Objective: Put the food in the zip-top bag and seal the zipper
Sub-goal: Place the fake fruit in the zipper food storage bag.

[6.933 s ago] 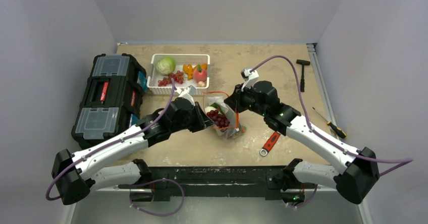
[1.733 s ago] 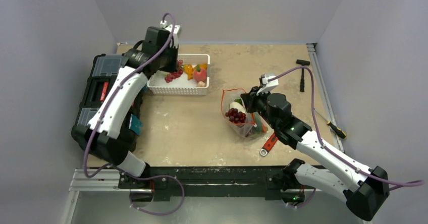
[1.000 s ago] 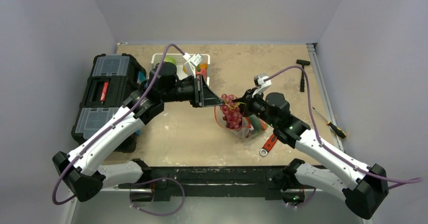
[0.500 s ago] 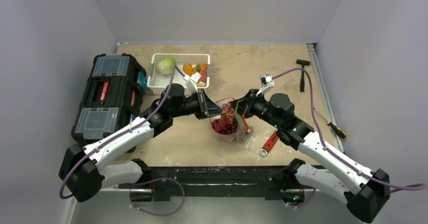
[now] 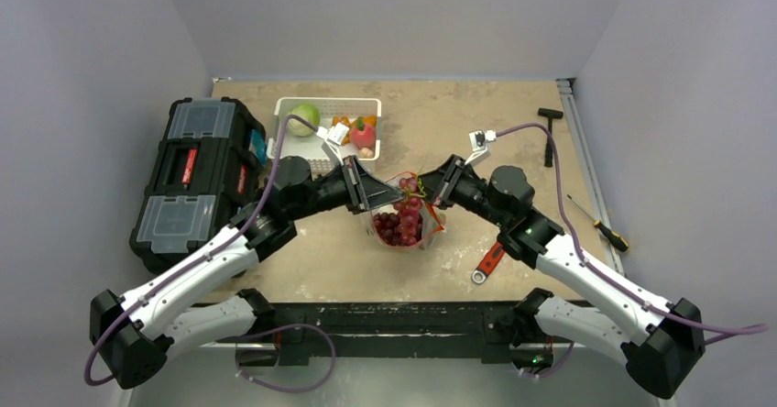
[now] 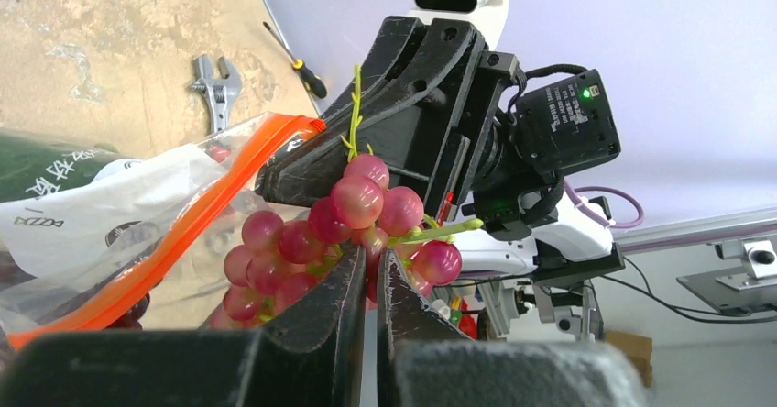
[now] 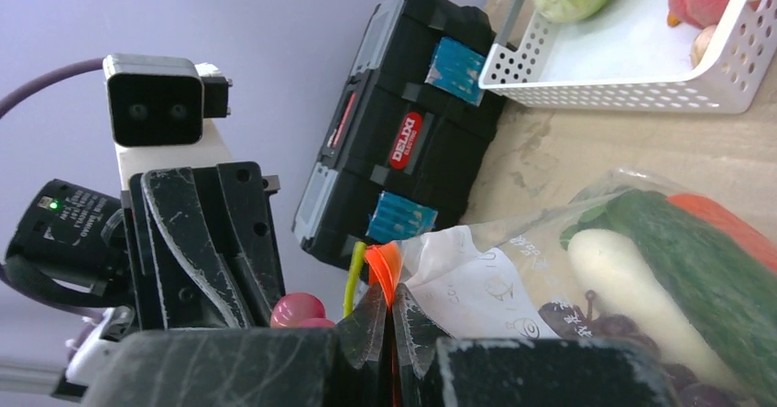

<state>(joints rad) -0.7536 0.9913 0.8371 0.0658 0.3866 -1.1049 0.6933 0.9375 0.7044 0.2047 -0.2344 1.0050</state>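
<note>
Found left claw (image 6: 369, 269) pressed nearly together, pinching a bunch of grapes (image 6: 357, 207) from the side, right at the mouth of the bag (image 5: 410, 240). Logged right claw (image 7: 392, 313) clamped tight on the bag's orange zipper (image 7: 383, 266), holding that edge up above the bench (image 5: 513, 132). Saw radish (image 7: 632, 279), cucumber (image 7: 705, 279) and carrot (image 7: 733, 228) inside the bag, beside darker grapes. Noted cabbage (image 5: 305, 116) and peach (image 5: 364, 136) in the white basket (image 5: 302, 157); toolbox (image 5: 197, 178) at left, wrench (image 5: 490, 260) near the bag's right side
</note>
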